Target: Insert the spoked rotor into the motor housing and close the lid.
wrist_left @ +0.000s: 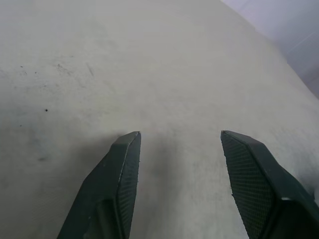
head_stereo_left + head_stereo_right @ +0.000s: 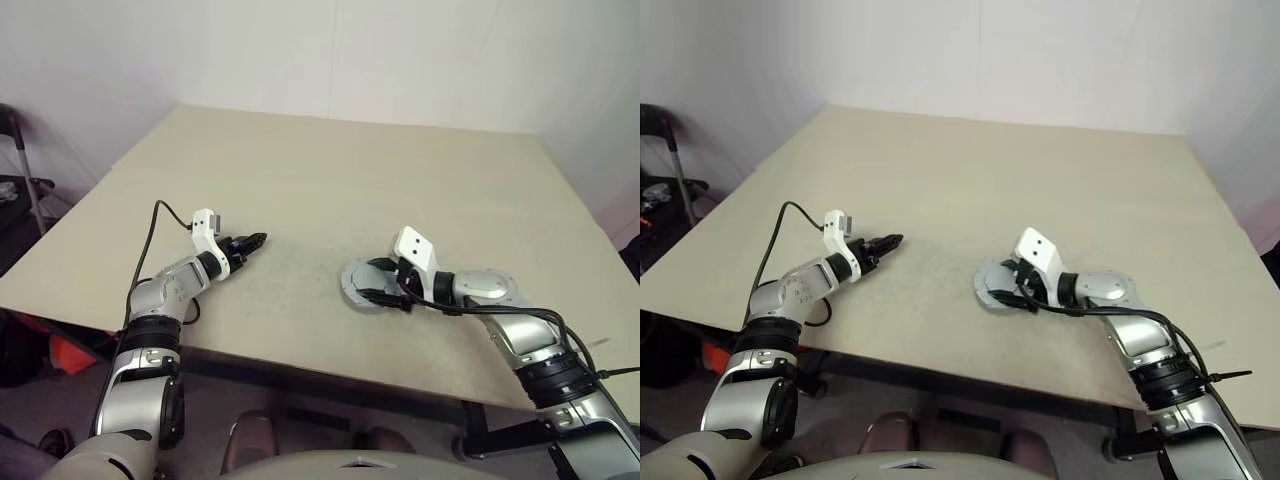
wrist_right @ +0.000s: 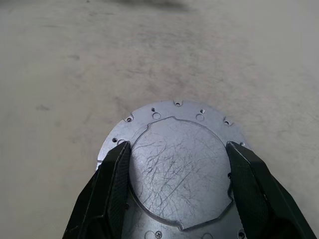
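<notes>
Item: lid [image 3: 180, 164], seemingly seated on housing. R gripper [image 3: 177, 164] grips its raised centre; L gripper [image 1: 179, 149] spread, empty. You press evenly, centred.

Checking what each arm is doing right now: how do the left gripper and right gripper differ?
The left gripper hangs over bare table with nothing between its fingers; the right gripper straddles a grey metal disc, a finger at each side of its raised centre. The left sits toward the table's left, the right toward its right. Both have black fingers, spread apart.
</notes>
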You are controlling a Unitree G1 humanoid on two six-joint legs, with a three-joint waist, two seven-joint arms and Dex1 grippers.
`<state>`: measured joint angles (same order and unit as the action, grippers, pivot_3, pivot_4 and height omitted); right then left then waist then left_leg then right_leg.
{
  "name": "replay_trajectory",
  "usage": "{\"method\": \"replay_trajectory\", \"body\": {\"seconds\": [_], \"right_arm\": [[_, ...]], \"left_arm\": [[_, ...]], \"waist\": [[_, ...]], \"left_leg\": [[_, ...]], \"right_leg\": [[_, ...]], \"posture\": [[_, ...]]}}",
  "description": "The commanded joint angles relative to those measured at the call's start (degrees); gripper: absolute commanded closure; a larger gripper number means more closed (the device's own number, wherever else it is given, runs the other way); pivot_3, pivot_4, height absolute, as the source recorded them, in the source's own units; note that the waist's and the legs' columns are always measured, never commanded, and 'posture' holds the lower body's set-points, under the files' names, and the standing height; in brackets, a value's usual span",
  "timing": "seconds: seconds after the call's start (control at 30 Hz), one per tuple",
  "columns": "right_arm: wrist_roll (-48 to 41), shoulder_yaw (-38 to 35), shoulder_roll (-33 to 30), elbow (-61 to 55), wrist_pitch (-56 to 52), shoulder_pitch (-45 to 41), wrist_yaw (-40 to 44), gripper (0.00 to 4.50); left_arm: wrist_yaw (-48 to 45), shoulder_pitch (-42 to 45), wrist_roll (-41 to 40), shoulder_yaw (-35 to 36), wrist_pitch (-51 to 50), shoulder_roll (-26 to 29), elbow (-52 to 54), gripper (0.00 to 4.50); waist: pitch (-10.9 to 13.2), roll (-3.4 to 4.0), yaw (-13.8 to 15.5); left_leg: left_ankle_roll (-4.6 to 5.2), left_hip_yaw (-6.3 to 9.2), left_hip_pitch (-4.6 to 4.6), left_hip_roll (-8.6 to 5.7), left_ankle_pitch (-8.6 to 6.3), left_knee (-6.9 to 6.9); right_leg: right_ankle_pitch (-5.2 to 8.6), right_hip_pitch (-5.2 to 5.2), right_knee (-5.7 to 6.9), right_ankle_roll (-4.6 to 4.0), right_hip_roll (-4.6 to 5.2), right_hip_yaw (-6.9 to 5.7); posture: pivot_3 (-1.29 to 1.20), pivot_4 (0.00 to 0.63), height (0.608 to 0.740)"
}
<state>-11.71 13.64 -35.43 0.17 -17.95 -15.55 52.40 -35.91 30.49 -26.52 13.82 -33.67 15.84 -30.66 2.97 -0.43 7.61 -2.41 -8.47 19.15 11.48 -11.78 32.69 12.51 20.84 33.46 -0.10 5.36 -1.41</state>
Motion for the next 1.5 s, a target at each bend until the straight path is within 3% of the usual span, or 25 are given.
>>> {"method": "replay_trajectory", "body": {"seconds": [0.03, 0.27, 0.47, 0.67, 1.17, 1.5], "right_arm": [[7.5, 3.8, -3.6, 7.1, -3.6, 3.0, -1.2, 1.56], [-1.7, -1.9, -0.9, 4.3, -7.1, 3.6, 0.3, 1.56], [-13.0, -8.9, 1.4, -3.8, -12.9, 2.0, 1.6, 1.56], [-8.6, -6.6, -0.3, -5.0, -11.3, 2.7, 1.7, 1.56], [-10.9, -8.4, 2.2, -5.2, -6.5, 3.6, 4.9, 1.56], [-5.9, -5.6, 2.1, -2.3, -0.7, 4.7, 5.8, 1.56]], "left_arm": [[0.1, 1.3, -0.4, 0.4, 0.8, 0.2, 1.2, 1.78], [-0.1, 1.3, -0.4, 0.4, 0.9, 0.3, 1.1, 1.78], [-0.1, 1.4, -0.3, 0.4, 1.0, 0.3, 0.9, 1.78], [0.0, 1.5, -0.2, 0.5, 1.2, 0.3, 0.7, 1.78], [-0.1, 1.7, 0.0, 0.4, 1.5, 0.6, 0.2, 1.78], [-0.2, 1.7, 0.1, 0.4, 1.6, 0.7, 0.2, 1.78]], "waist": [[0.0, -0.01, 0.0], [-0.1, -0.03, 0.1], [-0.1, 0.07, -0.2], [0.0, 0.14, -0.4], [0.0, 0.16, -0.5], [0.0, 0.16, -0.7]], "left_leg": [[0.00, 0.00, 0.00, 0.00, 0.00, 0.00], [-0.01, -0.01, 0.07, 0.00, 0.01, 0.00], [-0.09, -0.02, 0.92, 0.08, 0.08, 0.03], [-0.18, -0.09, 1.27, 0.23, 0.13, 0.01], [-0.26, -0.10, 1.27, 0.25, 0.18, 0.05], [-0.26, -0.11, 1.27, 0.26, 0.18, 0.13]], "right_leg": [[0.00, -0.03, -0.01, 0.00, 0.01, 0.00], [0.00, -0.11, -0.06, 0.01, 0.03, 0.01], [-0.19, 0.65, -0.03, -0.31, -0.04, -0.02], [-0.14, 1.18, 0.20, -0.39, -0.15, -0.14], [-0.13, 1.21, 0.24, -0.40, -0.15, -0.13], [-0.13, 1.21, 0.30, -0.41, -0.15, -0.13]], "posture": [[0.00, 0.000, 0.740], [0.00, 0.000, 0.740], [0.00, 0.000, 0.740], [0.00, 0.000, 0.740], [0.00, 0.000, 0.740], [0.00, 0.000, 0.740]]}}
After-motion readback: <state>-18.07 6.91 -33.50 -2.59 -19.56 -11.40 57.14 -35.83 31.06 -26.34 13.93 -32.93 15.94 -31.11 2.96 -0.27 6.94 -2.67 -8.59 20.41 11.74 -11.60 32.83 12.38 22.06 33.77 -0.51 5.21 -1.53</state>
